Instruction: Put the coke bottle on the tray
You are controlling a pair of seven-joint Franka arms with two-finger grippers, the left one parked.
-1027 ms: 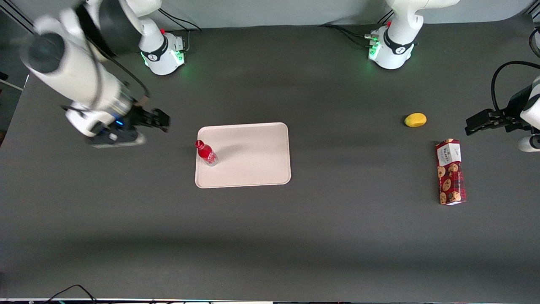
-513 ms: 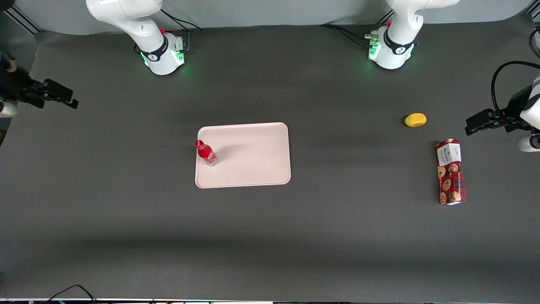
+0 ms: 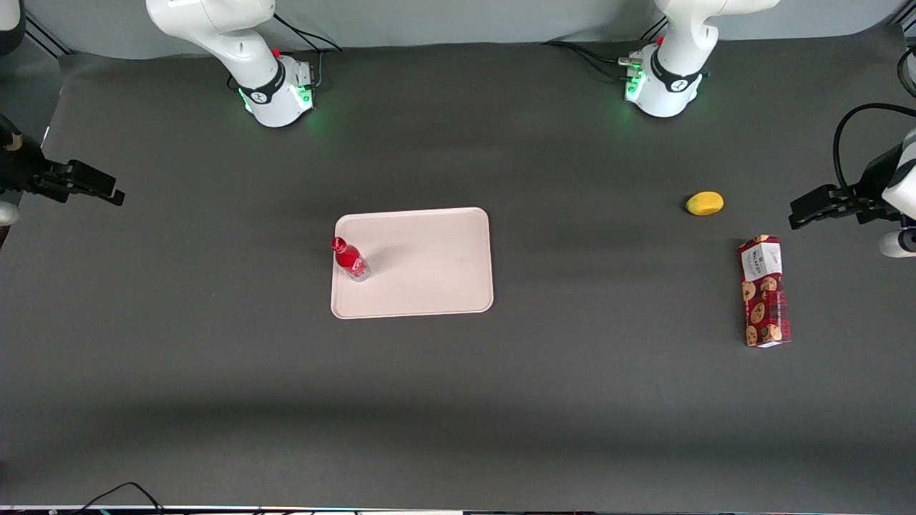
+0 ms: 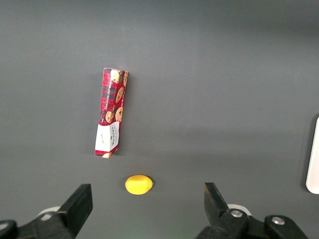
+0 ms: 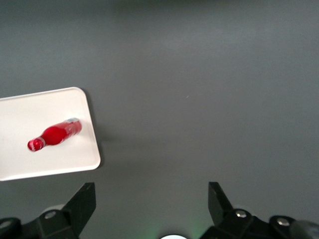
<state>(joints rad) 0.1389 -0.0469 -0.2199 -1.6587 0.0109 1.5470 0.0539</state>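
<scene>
Standing on tray [image 3: 429, 265], coke bottle [image 3: 350, 259], well apart from open, empty claw [image 3: 100, 189]

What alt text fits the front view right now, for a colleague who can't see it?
A small red coke bottle stands upright on a pale tray, near its edge toward the working arm. The open gripper hangs empty at that end of the table, well clear.

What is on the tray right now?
Only the coke bottle stands on the tray, upright near the edge toward the working arm's end. Nothing else shows there. The gripper, fingers open and empty, is over that end of the table.
</scene>
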